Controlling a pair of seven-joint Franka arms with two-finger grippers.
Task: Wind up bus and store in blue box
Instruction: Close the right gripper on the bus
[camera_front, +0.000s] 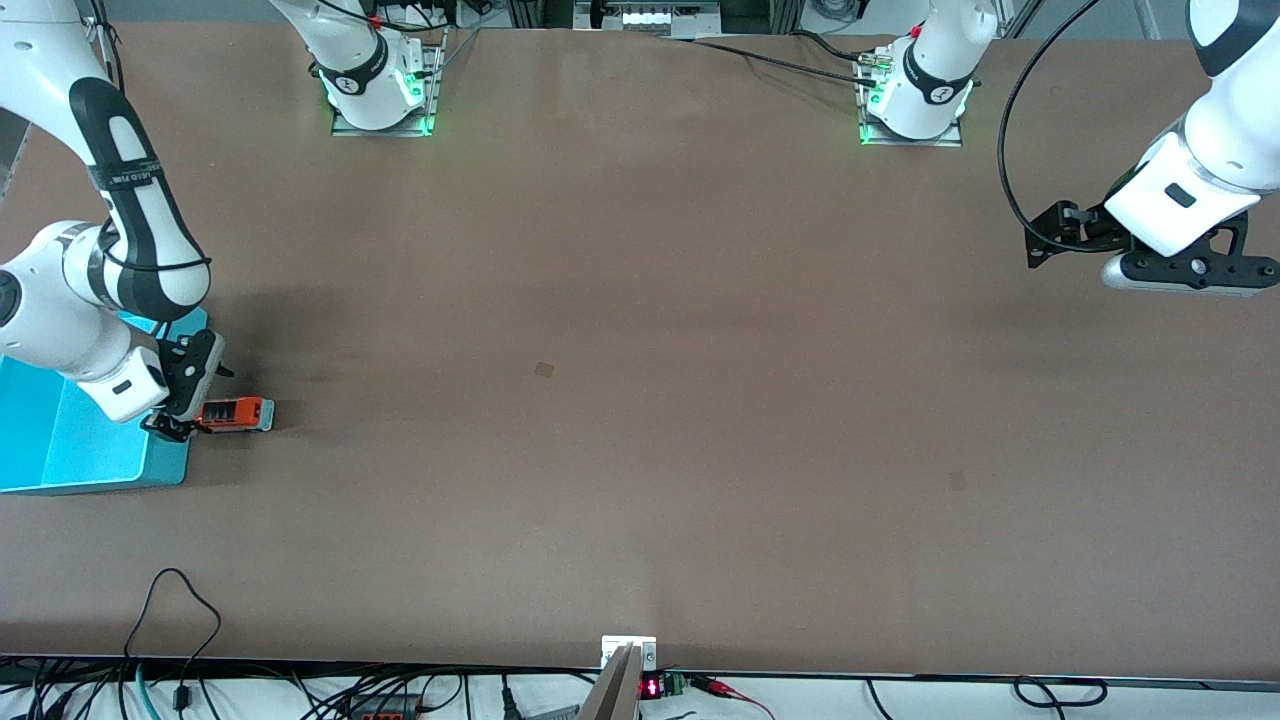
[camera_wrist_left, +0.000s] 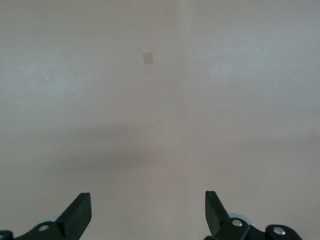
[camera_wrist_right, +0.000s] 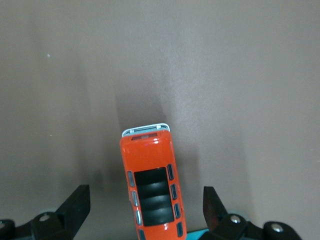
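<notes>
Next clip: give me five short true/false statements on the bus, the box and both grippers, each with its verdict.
1. The bus lies inside the blue box. False: it sits on the table beside the box.
2. The right gripper is open, a finger on each side of the bus. True.
3. The left gripper holds the bus. False: it is open and holds nothing, waiting over bare table at the left arm's end.
4. The bus stands upright, roof windows up. True.
5. The box lies at the left arm's end of the table. False: at the right arm's end.
</notes>
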